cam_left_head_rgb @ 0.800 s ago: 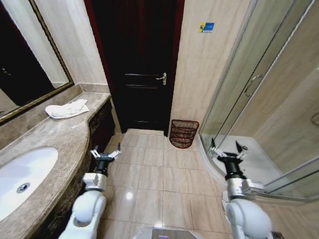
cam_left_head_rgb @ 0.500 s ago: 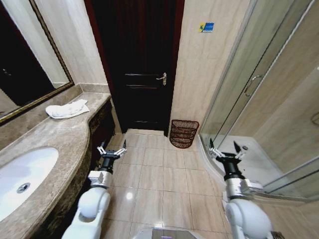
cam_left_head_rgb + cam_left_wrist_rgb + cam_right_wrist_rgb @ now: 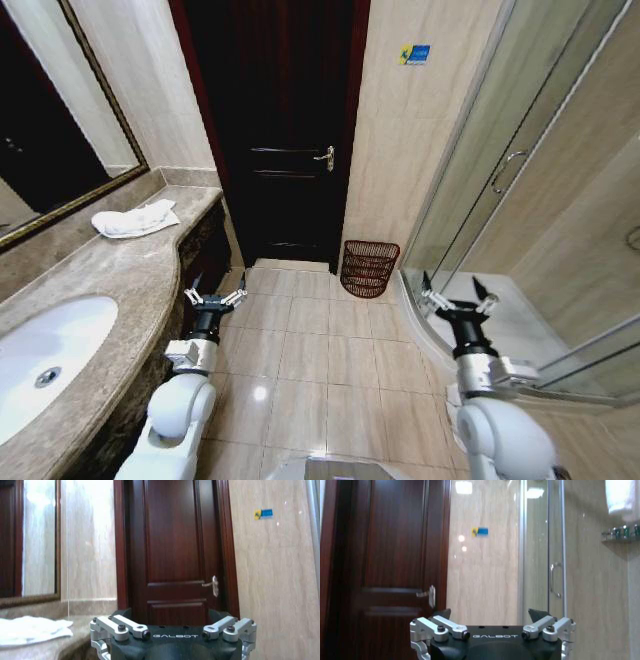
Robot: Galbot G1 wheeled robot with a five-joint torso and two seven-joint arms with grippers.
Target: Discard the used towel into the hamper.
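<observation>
The used white towel lies crumpled on the marble counter's far end, under the mirror; the left wrist view shows the towel too. The dark reddish-brown wicker hamper stands on the floor against the wall, right of the door. My left gripper is open and empty, held low beside the counter's front edge, well short of the towel. My right gripper is open and empty, near the shower's curb, closer to me than the hamper.
A dark wooden door with a lever handle is straight ahead. The marble counter with a white sink runs along the left. A glass shower enclosure fills the right. Tiled floor lies open between the arms.
My left gripper rose and swung right, then came back left beside the counter. The right gripper shifted slightly. Towel and hamper have not moved.
</observation>
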